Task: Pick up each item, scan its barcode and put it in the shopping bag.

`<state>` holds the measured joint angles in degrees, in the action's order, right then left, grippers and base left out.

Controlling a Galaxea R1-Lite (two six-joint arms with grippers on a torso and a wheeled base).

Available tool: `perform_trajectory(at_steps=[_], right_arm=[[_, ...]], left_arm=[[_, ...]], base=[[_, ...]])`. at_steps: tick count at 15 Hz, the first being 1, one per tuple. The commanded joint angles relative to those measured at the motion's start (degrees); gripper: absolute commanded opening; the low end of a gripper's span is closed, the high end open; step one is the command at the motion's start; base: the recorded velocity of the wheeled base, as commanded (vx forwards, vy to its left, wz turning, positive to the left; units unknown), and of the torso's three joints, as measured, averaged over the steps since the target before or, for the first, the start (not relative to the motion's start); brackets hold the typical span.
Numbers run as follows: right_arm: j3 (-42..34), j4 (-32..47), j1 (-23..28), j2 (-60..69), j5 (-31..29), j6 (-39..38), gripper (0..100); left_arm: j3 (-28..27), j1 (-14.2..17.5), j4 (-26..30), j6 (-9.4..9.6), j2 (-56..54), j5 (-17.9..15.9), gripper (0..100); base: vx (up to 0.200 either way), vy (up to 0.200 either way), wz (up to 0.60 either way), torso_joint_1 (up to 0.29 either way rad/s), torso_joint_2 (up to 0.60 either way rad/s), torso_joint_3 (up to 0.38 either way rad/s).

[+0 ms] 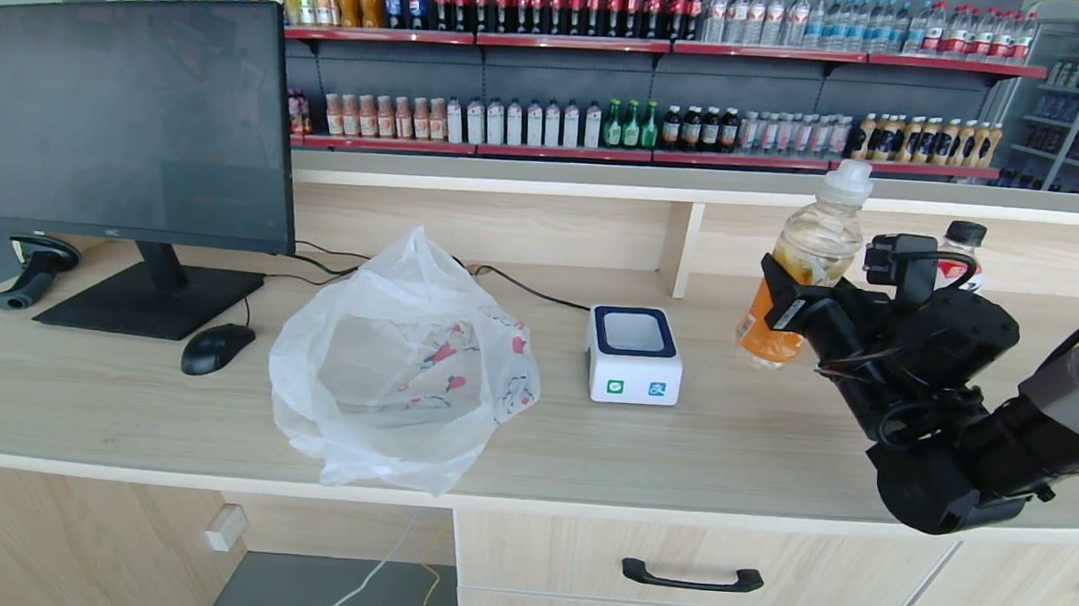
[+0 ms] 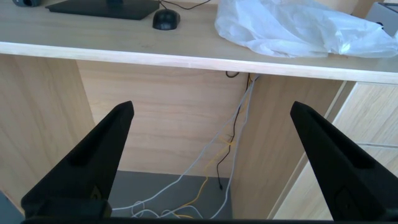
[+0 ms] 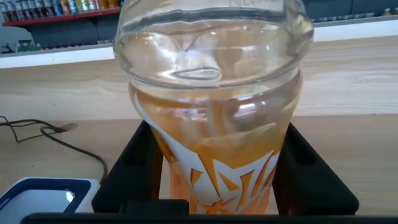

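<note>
My right gripper is shut on a clear bottle with an orange label and a white cap, holding it upright above the counter to the right of the white barcode scanner. Up close, the bottle sits between the black fingers, and a corner of the scanner shows. The translucent plastic shopping bag lies open left of the scanner. My left gripper hangs open below the counter edge, with the bag above it.
A monitor stands at the back left with a mouse and a handheld scanner beside it. Another bottle with a black cap stands behind my right arm. Cables hang under the counter. Shelves of drinks fill the back.
</note>
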<state>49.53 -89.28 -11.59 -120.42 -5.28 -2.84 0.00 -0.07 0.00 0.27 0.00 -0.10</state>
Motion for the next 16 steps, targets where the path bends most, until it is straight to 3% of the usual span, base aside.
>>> perform_trajectory(at_steps=[1,16], right_arm=[[-0.84,-0.01,-0.18,2.03,0.01,-0.15,0],[-16.84,-0.63,-0.36,18.73,0.09,-0.15,0]], left_arm=[[0.0,-0.01,0.0,0.0,0.0,0.01,100],[0.0,-0.01,-0.09,0.0,0.0,0.01,100]], base=[[0.0,0.0,0.0,0.0,0.0,0.0],[0.0,0.0,0.0,0.0,0.0,0.0]])
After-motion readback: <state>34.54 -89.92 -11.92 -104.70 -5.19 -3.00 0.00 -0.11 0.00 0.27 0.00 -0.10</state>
